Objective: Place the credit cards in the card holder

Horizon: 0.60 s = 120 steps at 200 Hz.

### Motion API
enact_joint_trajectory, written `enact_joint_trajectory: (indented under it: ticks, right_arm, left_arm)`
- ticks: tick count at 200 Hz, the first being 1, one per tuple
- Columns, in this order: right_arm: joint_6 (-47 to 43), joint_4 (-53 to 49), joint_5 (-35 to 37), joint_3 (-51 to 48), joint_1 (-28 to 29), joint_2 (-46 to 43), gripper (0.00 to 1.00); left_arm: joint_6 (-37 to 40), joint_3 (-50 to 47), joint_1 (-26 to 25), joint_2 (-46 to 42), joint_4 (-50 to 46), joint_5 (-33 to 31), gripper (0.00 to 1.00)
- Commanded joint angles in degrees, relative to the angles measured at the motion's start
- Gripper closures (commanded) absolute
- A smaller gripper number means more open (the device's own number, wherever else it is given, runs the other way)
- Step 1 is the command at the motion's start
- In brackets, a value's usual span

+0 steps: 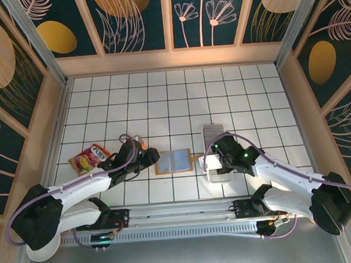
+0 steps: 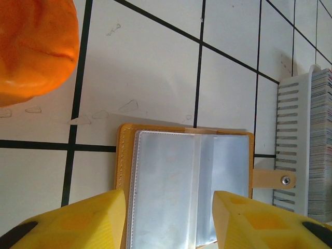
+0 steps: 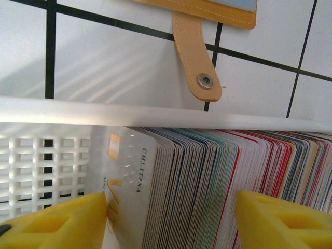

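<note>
Yellow blocky fingers (image 3: 57,220) of my right claw (image 3: 171,218) sit lowest in the right wrist view, standing well apart and straddling the front part of a row of thin plastic credit cards (image 3: 207,181) seen edge-on as grey-white, red and blue stripes. One finger is just beside the face of the frontmost pale card; I cannot tell whether it touches, and no card is pinched between the fingers. These cards stand packed in a long white slotted plastic tray (image 3: 155,111), and past its rim lies the tan leather clasp tab (image 3: 197,57) with its metal snap, flat on the white tiled tabletop (image 1: 161,96). My left claw (image 2: 168,218) is roughly half open with nothing gripped; its two yellow fingers (image 2: 78,218) frame the small tan-brown folding card holder (image 2: 187,181), which lies spread open with its clear grey-blue sleeves facing up. Whether those fingers rest on it I cannot tell. From above, the card holder (image 1: 174,161) lies between my two claws, with the tray (image 1: 213,132) just to its right, the tab reaching toward it. A blurred orange rounded thing (image 2: 31,46) hangs at the upper left of the left wrist view, and a red-yellow snack packet (image 1: 90,157) lies out to the left.
</note>
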Motion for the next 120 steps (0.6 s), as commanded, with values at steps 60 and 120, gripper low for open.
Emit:
enact_joint_trajectory:
  ticks: [60, 120]
  right_arm:
    - [-1.21, 0.08, -0.10, 0.56, 0.02, -3.26, 0.51]
    - [-1.43, -0.21, 0.01, 0.33, 0.00, -4.16, 0.57]
  left_arm:
    - [-0.93, -0.90, -0.29, -0.58, 0.74, 0.45, 0.57]
    - [-1.17, -0.97, -0.27, -0.43, 0.87, 0.36, 0.62]
